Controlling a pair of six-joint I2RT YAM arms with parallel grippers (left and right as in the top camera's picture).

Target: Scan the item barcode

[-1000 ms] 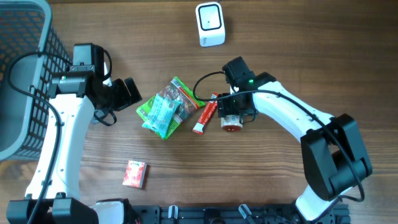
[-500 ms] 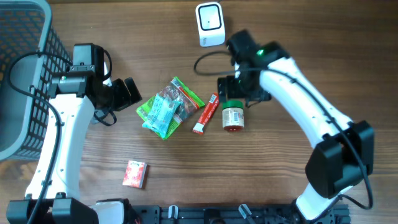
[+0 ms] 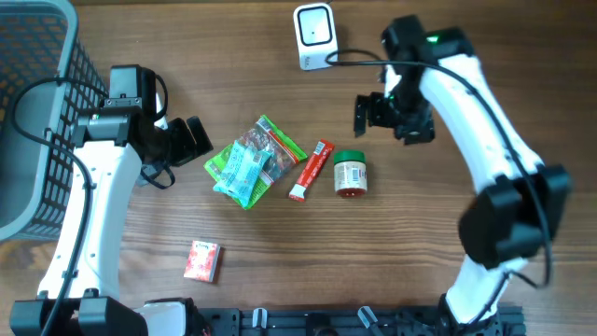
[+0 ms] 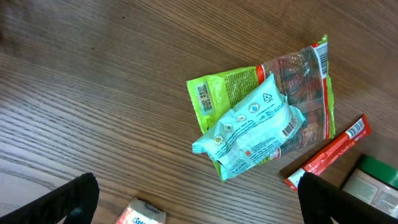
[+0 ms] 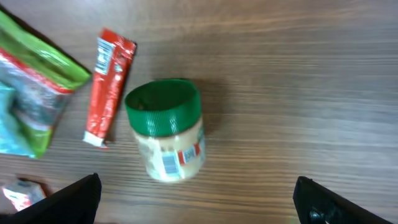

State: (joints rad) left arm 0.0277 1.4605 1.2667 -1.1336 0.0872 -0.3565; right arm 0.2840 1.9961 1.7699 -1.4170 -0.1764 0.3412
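I see my right hand (image 3: 373,117) hovering over the counter (image 3: 560,56), its fingers spread wide with nothing between them. It sits between the white scanner (image 3: 315,35), which stands near the far edge, and the jar (image 3: 350,175). The jar is not held. It lies on its side about mid-counter, green lid towards the far edge, and nothing of the hand touches it. In the right wrist view a label patch with what looks like a barcode faces up on the jar's side.

Just left of the jar, not touching it, lies a red sachet (image 3: 312,169), slanted. Further left is a green snack bag (image 3: 275,140) with a teal pack (image 3: 241,173) lying on top of it.

My left hand (image 3: 191,138) is beside the bag on its left, fingers also spread and empty. In the left wrist view they sit at the two bottom corners, with a small red box showing between them.

The small red box (image 3: 202,260) lies well apart, towards the near edge. The grey basket (image 3: 37,112) fills the far left corner.
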